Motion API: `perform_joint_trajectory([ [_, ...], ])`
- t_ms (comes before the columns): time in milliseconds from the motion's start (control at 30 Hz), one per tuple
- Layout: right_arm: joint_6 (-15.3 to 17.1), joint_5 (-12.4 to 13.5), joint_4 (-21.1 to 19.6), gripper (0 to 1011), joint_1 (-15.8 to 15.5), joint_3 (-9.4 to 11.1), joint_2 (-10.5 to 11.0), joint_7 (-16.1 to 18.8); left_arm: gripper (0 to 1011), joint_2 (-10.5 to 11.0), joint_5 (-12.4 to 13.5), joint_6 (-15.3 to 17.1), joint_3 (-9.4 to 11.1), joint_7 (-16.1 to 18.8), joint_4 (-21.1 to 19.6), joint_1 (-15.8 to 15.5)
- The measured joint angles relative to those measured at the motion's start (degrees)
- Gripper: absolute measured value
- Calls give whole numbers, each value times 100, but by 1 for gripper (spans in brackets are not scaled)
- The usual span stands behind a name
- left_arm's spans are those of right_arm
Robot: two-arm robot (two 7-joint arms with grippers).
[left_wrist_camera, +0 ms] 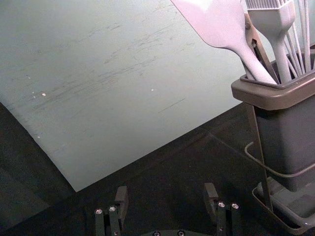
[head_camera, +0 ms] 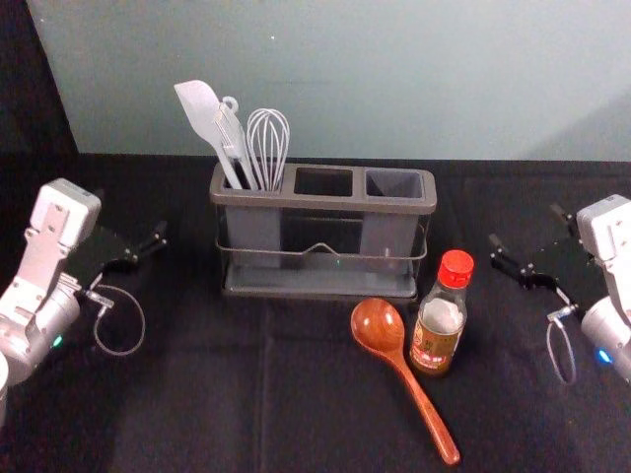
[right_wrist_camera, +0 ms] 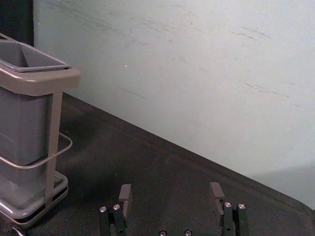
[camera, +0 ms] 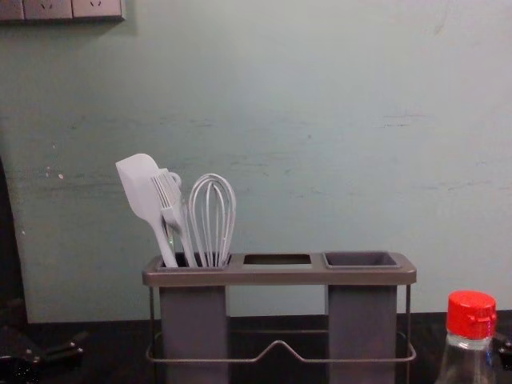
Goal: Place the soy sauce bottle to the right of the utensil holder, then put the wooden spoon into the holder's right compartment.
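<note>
Soy sauce bottle (head_camera: 435,345) stands upright beside wooden spoon (head_camera: 378,326), both before utensil holder (head_camera: 320,201); left gripper (head_camera: 132,217) and right gripper (head_camera: 526,225), either side, wide apart, holding nothing.

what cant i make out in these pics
- handle ends of the spatula and whisk: head and chest views, hidden by the left compartment
- floor of the right compartment: chest view, hidden by its front wall
- small print on the soy sauce bottle's label: head view, too small
- underside of the wooden spoon: head view, hidden by its own upper side
</note>
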Motion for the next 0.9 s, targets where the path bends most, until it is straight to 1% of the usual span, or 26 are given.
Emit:
perform_joint_trajectory([
  [900,0,0,0,1002,0,0,0,0,1005,0,0,0,0,0,0,0],
])
